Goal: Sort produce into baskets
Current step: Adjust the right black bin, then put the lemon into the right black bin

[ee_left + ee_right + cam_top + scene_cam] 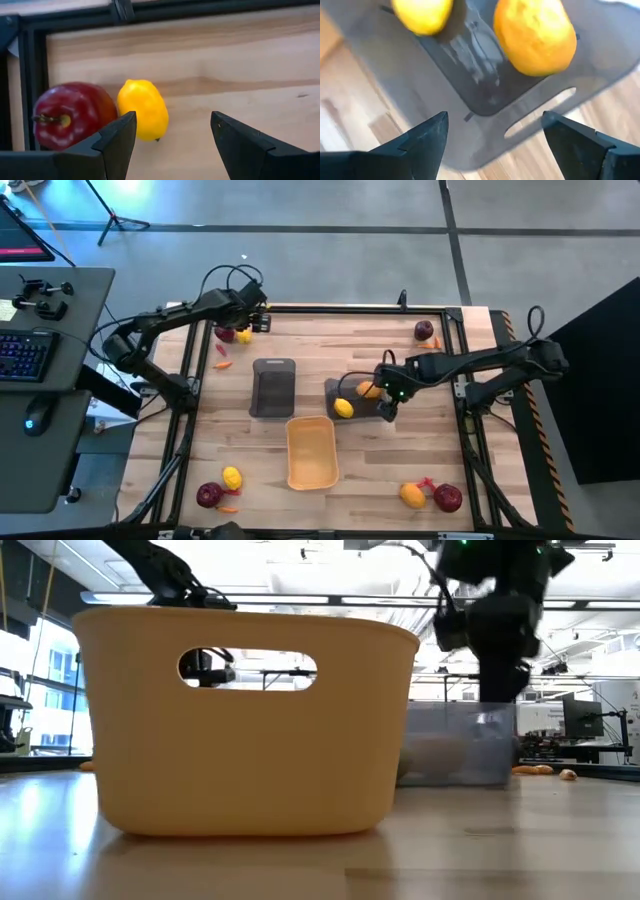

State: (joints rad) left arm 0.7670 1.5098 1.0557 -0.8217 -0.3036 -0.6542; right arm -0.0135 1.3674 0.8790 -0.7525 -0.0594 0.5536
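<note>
Yellow-orange basket (311, 452), long axis toward table's near edge

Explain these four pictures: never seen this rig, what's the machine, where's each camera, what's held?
Two dark robot arms work at a wooden table. One camera looks straight down, one sits at table height, one rides on each wrist. The left gripper, open, hovers at the far left corner by a dark red toy apple and a yellow toy lemon. The right gripper, open, hangs over a dark grey plastic bin holding a yellow fruit and an orange fruit. Another grey bin and a yellow-orange bin stand mid-table; more fruit lies scattered. Nothing is held.
</note>
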